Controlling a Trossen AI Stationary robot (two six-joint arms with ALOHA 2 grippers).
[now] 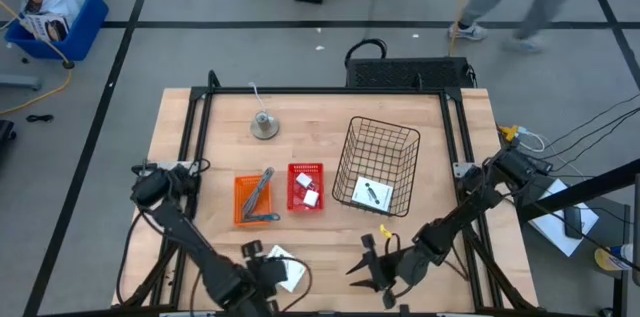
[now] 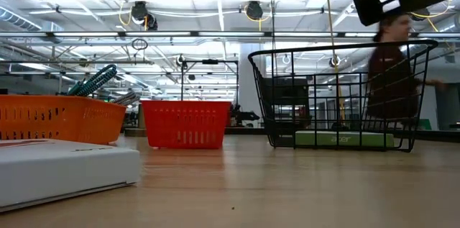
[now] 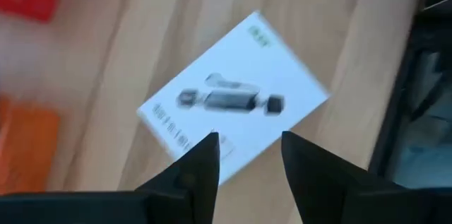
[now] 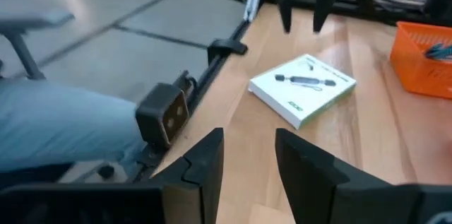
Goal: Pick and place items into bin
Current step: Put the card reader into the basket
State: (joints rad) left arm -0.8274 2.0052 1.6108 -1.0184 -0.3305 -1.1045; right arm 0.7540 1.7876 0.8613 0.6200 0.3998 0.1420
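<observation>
Wooden table [image 1: 225, 147] boards are carrying an orange tray [image 1: 257, 200] with two bundled cables, a red tray [image 1: 306, 187] with small white blocks, and a black wire basket [image 1: 377, 167] that is already holding one white card [image 1: 372, 195]. Behind the table a person [image 2: 392, 70] is walking past.

At the near edge, the second card, really a thin white box [image 3: 233, 105] printed with a small dark gadget, is lying flat on the wood, just beside the left arm. The left gripper [image 3: 248, 160] is hovering right over it, its fingers standing partly apart and hanging above the box without touching it. The right gripper [image 4: 248, 155] is waiting near the front of the table, to the right of the box and well apart from it, its fingers also standing partly apart and holding nothing.

The box is looking light, stiff and smooth, probably glossy cardboard, so it is likely to slide if nudged from above. Lying flat, it is offering only its thin edges; pinching across the narrower width, near the middle, seems the safest hold, and squeezing gently should be enough to avoid crushing it.
</observation>
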